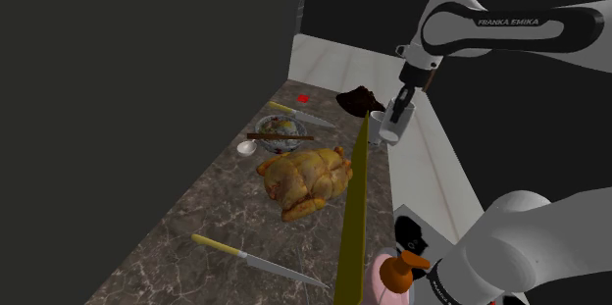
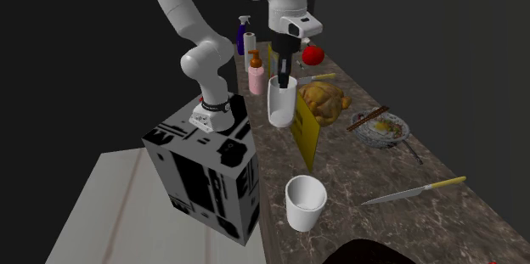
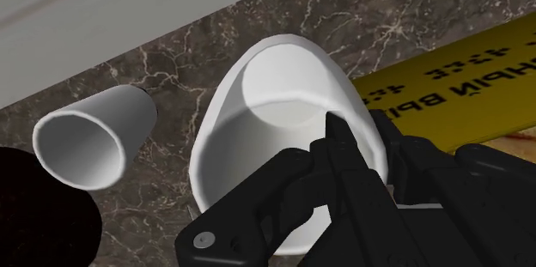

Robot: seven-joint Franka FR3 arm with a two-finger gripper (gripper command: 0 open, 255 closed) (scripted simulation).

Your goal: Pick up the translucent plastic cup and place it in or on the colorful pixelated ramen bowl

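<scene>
white cup [image 2: 280, 109], rim clasped by claw [image 2: 283, 84]

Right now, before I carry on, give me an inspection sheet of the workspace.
Surface: dark marbled counter, crowded.
Job's things: white cup clasped by the jaws; bowl with chopsticks across it, on the counter.
Clutter: roast chicken, upright yellow board, second cup, knife, another knife, bottles, red fruit.
Jaws: shut on the cup's rim.
Cables: nothing seen.
Surroundings: dark wall, black-and-white stand.
</scene>
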